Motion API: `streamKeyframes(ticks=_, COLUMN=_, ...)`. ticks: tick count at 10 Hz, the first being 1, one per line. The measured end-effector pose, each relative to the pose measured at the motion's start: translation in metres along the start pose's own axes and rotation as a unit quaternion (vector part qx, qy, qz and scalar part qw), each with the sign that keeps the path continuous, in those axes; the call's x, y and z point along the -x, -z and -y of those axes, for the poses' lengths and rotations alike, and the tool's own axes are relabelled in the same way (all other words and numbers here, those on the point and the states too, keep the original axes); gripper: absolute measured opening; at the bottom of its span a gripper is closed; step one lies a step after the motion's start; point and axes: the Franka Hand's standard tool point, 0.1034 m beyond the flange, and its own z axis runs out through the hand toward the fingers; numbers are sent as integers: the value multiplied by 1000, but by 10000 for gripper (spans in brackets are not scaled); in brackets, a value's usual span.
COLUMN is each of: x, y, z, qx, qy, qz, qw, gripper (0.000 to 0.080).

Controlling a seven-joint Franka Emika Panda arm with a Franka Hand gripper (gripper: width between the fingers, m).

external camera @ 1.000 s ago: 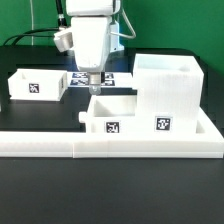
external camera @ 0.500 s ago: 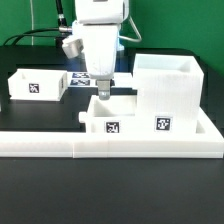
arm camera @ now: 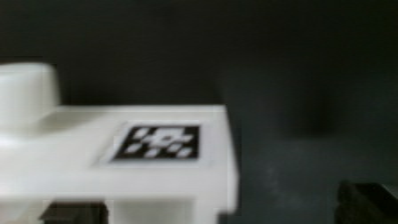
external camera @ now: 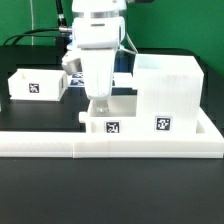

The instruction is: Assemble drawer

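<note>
The small white plastic open-topped drawer (external camera: 118, 123) sits at lower centre of the exterior view, just beside the tall white cube housing (external camera: 166, 95) to the frame's right — straight below the gripper (external camera: 100, 104), whose finger spread I cannot tell.

Smooth white plastic of drawer (external camera: 126, 124) and housing (external camera: 166, 92), faint sheen; matt black table (external camera: 30, 116).

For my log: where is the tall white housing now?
In the exterior view the housing stands on the right, beside the drawer under the gripper.
</note>
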Motion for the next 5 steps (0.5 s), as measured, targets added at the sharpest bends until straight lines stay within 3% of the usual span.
streamKeyframes(ticks=1, x=0, y=-1, z=0, qx=-2, qy=0, qz=0, qw=1000, gripper=649)
streamKeyframes(ticks=3, x=1, y=-3, z=1, qx=-4, qy=-1, qz=0, qw=1000, gripper=408)
streamKeyframes(ticks=4, x=1, y=-3, z=1, qx=-4, qy=-1, qz=0, qw=1000, gripper=408)
streamKeyframes(ticks=5, x=1, y=-3, z=1, qx=-4, qy=-1, qz=0, qw=1000, gripper=224)
